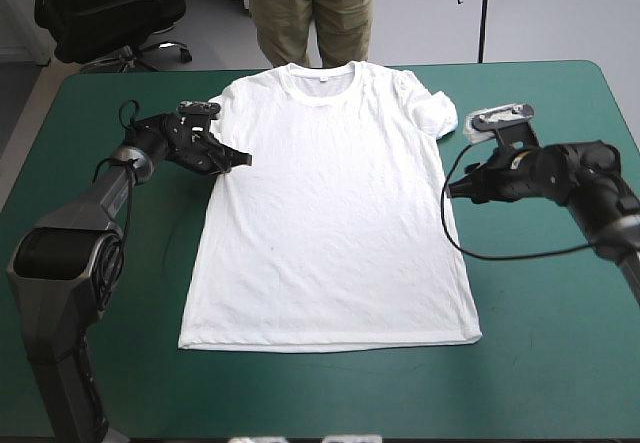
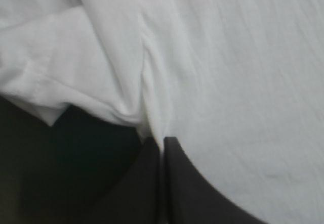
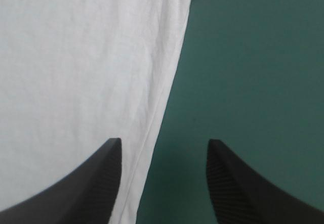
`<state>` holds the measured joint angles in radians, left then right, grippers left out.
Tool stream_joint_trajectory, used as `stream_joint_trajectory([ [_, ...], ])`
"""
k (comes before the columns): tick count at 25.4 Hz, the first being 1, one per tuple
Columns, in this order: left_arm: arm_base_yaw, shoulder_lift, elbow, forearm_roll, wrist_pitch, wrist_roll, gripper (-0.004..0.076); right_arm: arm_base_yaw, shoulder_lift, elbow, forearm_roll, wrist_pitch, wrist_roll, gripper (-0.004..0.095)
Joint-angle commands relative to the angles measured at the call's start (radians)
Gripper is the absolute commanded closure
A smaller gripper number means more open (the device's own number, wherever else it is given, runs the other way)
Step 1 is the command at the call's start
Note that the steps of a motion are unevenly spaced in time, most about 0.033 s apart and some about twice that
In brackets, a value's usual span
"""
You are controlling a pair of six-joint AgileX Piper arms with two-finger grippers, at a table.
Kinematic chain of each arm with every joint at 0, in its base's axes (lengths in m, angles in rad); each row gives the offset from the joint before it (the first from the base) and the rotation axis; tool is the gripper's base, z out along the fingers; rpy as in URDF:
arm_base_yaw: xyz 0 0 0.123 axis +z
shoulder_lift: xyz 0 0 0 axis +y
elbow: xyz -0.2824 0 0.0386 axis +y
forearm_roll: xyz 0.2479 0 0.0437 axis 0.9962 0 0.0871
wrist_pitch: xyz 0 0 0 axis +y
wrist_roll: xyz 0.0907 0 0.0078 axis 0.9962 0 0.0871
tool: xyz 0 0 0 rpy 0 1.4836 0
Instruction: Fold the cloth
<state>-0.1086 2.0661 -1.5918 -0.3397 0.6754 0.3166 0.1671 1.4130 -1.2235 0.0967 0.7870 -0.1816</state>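
Observation:
The white T-shirt [image 1: 330, 213] lies spread flat on the teal-green cover, collar toward the far edge and hem toward the near edge. My left gripper [image 1: 243, 159] is at the shirt's left side just below the sleeve. In the left wrist view it [image 2: 163, 142] is shut on a pinched fold of the T-shirt [image 2: 228, 57], with creases running into the tips. My right gripper [image 1: 452, 187] is raised above the shirt's right side edge. It [image 3: 164, 145] stands open astride that edge, one finger over the T-shirt [image 3: 76, 57] and the other over bare cover.
The right sleeve [image 1: 438, 113] is bunched and partly folded onto itself near the far right of the shirt. Bare teal-green cover [image 1: 560, 363] surrounds the shirt on the left, right and near sides.

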Motion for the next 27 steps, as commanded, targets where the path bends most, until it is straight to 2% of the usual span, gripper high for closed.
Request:
stream_joint_trajectory([
  [1, -0.011, -0.028, -0.012, -0.008, 0.06, -0.001, 0.0741, -0.014, 0.112, -0.153, 0.0, -0.017, -0.046, 0.0237],
  [8, -0.011, -0.028, -0.012, -0.008, 0.091, -0.001, 0.0741, -0.014, 0.361, -0.374, 0.004, -0.021, -0.103, 0.0306],
  [18, -0.011, -0.028, -0.012, -0.015, 0.067, -0.001, 0.0741, -0.014, 0.661, -0.615, 0.038, -0.018, -0.113, 0.0317],
  [20, -0.011, -0.028, -0.012, -0.015, 0.054, -0.001, 0.0741, -0.014, 0.713, -0.66, 0.059, -0.015, -0.113, 0.0378],
  [21, -0.011, -0.028, -0.012, -0.015, 0.046, -0.001, 0.0741, -0.014, 0.737, -0.683, 0.079, -0.004, -0.113, 0.0461],
  [22, -0.011, -0.028, -0.012, -0.015, 0.037, -0.001, 0.0741, -0.014, 0.74, -0.685, 0.091, 0.0, -0.113, 0.0501],
  [23, -0.011, -0.03, -0.012, -0.015, 0.013, -0.001, 0.0741, -0.014, 0.743, -0.685, 0.129, 0.007, -0.137, 0.0626],
  [24, -0.011, -0.03, -0.012, -0.015, 0.001, -0.001, 0.0741, -0.014, 0.744, -0.685, 0.149, 0.012, -0.164, 0.0703],
  [25, -0.011, -0.032, -0.012, -0.019, -0.016, -0.001, 0.0741, -0.014, 0.744, -0.685, 0.174, 0.02, -0.202, 0.0844],
  [26, -0.011, -0.034, -0.012, -0.019, -0.025, -0.001, 0.0741, -0.014, 0.744, -0.685, 0.187, 0.02, -0.223, 0.0916],
  [27, -0.011, -0.034, -0.012, -0.019, -0.03, -0.001, 0.0741, -0.014, 0.744, -0.687, 0.193, 0.023, -0.23, 0.092],
])
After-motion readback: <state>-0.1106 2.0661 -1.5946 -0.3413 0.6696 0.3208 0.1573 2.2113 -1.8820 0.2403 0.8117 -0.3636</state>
